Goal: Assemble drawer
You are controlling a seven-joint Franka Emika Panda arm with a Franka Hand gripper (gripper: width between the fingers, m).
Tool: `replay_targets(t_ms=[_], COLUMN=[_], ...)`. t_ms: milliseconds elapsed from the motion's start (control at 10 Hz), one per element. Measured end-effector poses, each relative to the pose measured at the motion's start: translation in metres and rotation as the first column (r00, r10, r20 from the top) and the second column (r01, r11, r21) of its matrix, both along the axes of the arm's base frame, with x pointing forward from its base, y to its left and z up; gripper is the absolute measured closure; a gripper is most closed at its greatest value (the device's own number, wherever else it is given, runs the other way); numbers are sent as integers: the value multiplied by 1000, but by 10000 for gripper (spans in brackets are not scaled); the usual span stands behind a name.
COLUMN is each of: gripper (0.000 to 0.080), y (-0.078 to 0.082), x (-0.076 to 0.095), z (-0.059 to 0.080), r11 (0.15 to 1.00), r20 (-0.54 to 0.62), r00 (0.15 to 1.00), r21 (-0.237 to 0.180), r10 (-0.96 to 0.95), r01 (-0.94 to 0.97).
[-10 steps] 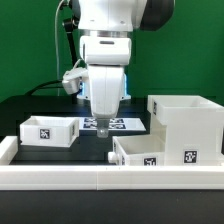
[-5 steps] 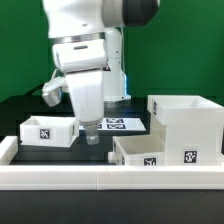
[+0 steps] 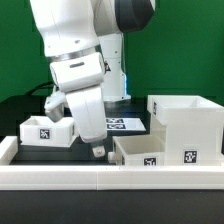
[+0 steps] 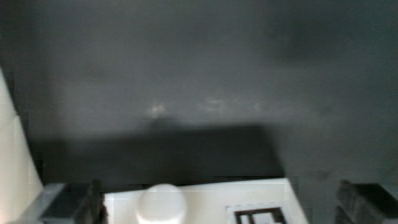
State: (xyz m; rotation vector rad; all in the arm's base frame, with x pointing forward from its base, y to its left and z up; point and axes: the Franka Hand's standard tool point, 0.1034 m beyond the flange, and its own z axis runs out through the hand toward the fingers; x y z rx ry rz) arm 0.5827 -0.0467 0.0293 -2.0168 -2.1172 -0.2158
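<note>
Swings down and tilts fingers toward 5 o'clock since a second ago; holds gripper [image 3: 97,150] spread apart, empty, low over table [image 3: 12,118] in exterior view, small tray [image 3: 48,130] at 9 o'clock, second tray [image 3: 145,150] at 3 o'clock, housing [image 3: 186,120] at 2 o'clock.

White Panda arm [image 3: 72,40], glossy rounded shells, seam lines between segments; black joint cap [image 3: 135,10] high above the gripper [image 3: 97,152]. Gripper body white, boxy, narrowing downward. White camera block [image 3: 55,103] just beside the gripper, on the exterior view's left. Fingers [image 4: 71,203] dark, blurred in wrist view
</note>
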Motion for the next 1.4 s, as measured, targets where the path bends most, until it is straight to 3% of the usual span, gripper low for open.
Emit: replay_targets(t_ms=[200,600,1200,1400], gripper=[150,150,150,150], y=[17,14,44,43], x=[2,1,5,5], z=[-4,-5,-5,-5], r11=[997,997,997,997], r20=[-12,-12,-15,-17], r00=[997,997,997,997], r21=[1,2,13,12], r10=[-76,-78,-73,-78], r01=[76,78,73,78])
